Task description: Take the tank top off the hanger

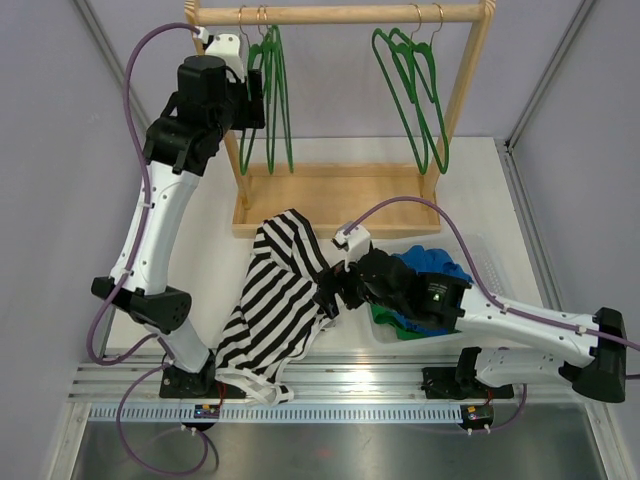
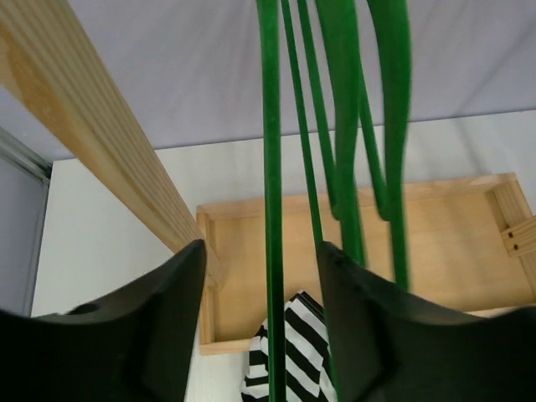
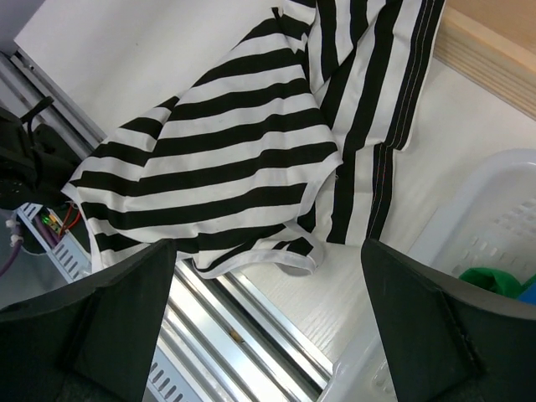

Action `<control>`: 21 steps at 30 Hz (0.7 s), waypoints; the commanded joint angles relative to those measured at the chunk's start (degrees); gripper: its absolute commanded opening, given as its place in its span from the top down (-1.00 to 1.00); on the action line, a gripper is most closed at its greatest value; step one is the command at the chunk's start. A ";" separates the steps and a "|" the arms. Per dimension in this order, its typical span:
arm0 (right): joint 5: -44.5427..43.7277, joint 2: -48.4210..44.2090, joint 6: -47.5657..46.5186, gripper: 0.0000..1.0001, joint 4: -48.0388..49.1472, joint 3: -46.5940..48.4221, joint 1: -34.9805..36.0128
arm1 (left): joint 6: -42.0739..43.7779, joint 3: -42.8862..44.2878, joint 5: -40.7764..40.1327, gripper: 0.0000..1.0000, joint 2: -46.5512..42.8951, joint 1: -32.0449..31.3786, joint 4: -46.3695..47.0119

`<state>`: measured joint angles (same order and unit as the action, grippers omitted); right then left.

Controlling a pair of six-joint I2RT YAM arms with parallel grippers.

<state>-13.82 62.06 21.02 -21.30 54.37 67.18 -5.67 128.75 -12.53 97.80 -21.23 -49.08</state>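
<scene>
One black-and-white striped fabric tank top (image 1: 275, 300) was counted. One wooden clothes rack (image 1: 340, 14) was seen. Green plastic hangers (image 2: 272, 167) were found in two clusters, a left cluster (image 1: 275, 100) and a right cluster (image 1: 425, 110); single hangers could not be counted reliably. One white plastic basket (image 1: 487, 262) was noted, with one blue garment (image 1: 430, 262) and one green garment (image 1: 398, 325).

**Lighting:** even, diffuse and bright, from above; no hard glare.

**Top view:** sharp throughout. The white tabletop (image 1: 480, 190) is near overexposed. Shadows are faint and soft-edged. There is a dull sheen on the metal plate (image 1: 400, 450) at the near edge.

**Left wrist view:** the green hangers (image 2: 270, 209) and wooden rail (image 2: 92, 142) are soft, close to the lens. The left end effector fingers (image 2: 142, 335) are black, with detail lost.

**Right wrist view:** the striped tank top (image 3: 234, 159) is crisp and high in contrast. The right end effector fingers (image 3: 92, 327) are dark and blurred.
</scene>
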 commanded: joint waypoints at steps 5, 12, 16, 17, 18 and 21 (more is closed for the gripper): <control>1.34 12.54 -6.51 -0.99 3.02 9.69 0.41 | -1.71 -1.82 -5.56 -0.98 -11.65 0.32 -4.18; 4.85 29.75 -9.15 -0.99 6.62 14.62 0.41 | -8.38 -33.34 -7.06 -0.98 -38.79 0.23 0.80; 8.02 37.77 -9.94 -0.99 4.87 19.27 0.41 | -8.66 -53.99 -8.38 -0.98 -58.45 0.23 10.38; 7.15 39.35 -9.68 -0.99 4.52 21.02 0.41 | -8.74 -58.13 -7.51 -0.98 -61.30 0.23 12.93; 6.45 42.06 -9.24 -0.99 4.08 21.82 0.41 | -8.92 -65.22 -6.46 -0.98 -64.20 0.23 16.70; 5.21 47.26 -9.15 -0.99 3.72 23.94 0.50 | -8.66 -72.84 -4.25 -0.98 -71.07 0.23 18.23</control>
<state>-8.03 105.97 12.60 -17.91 74.63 67.20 -13.63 62.89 -18.83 28.38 -21.06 -38.85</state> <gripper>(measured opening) 0.993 0.987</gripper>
